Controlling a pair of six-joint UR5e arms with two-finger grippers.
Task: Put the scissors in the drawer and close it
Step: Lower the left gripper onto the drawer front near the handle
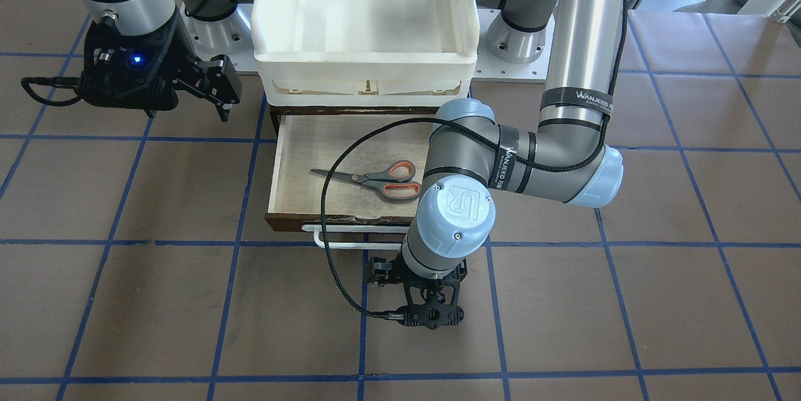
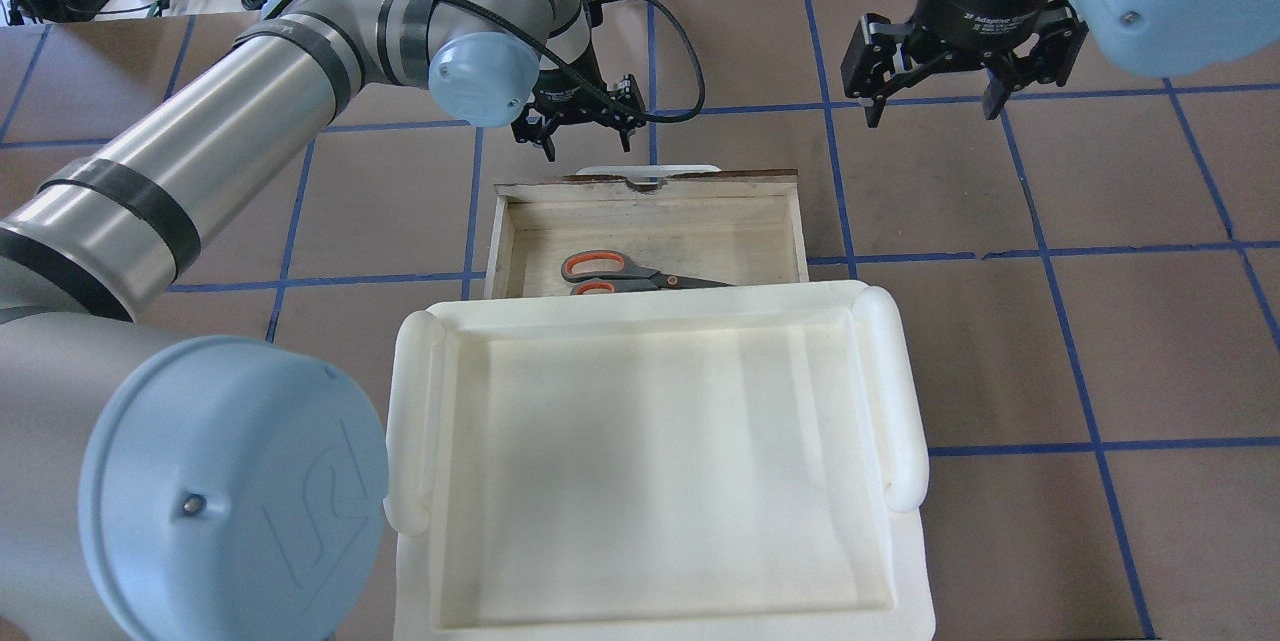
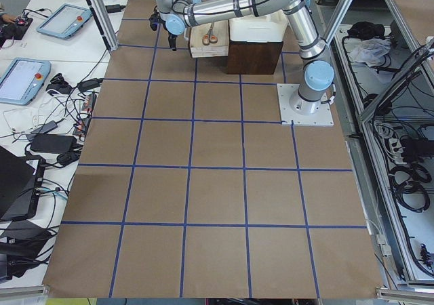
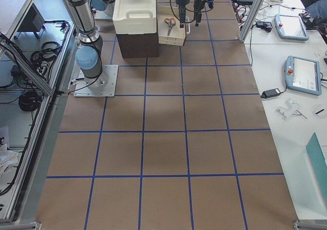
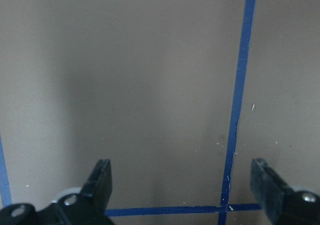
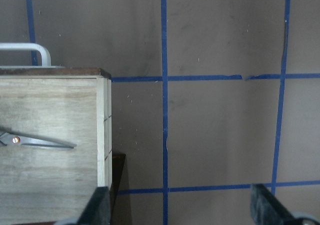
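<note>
The scissors [image 1: 375, 179], silver blades with grey and orange-red handles, lie flat inside the open wooden drawer [image 1: 273, 169]; they also show in the overhead view [image 2: 620, 271]. The drawer [image 2: 650, 221] is pulled out, its white bar handle [image 1: 350, 239] facing away from the robot. My left gripper [image 1: 416, 285] is open and empty, pointing down over the table just beyond the handle [image 2: 648, 169]. My right gripper [image 2: 935, 96] is open and empty, off to the drawer's side, above the table. The right wrist view shows the blade tips [image 6: 35, 141] and a drawer corner.
A white plastic tray [image 2: 640, 306] sits on top of the dark cabinet, over the drawer's rear part. The left arm's wrist blocks the front view of one end of the drawer. The brown table has blue grid lines [image 5: 235, 110].
</note>
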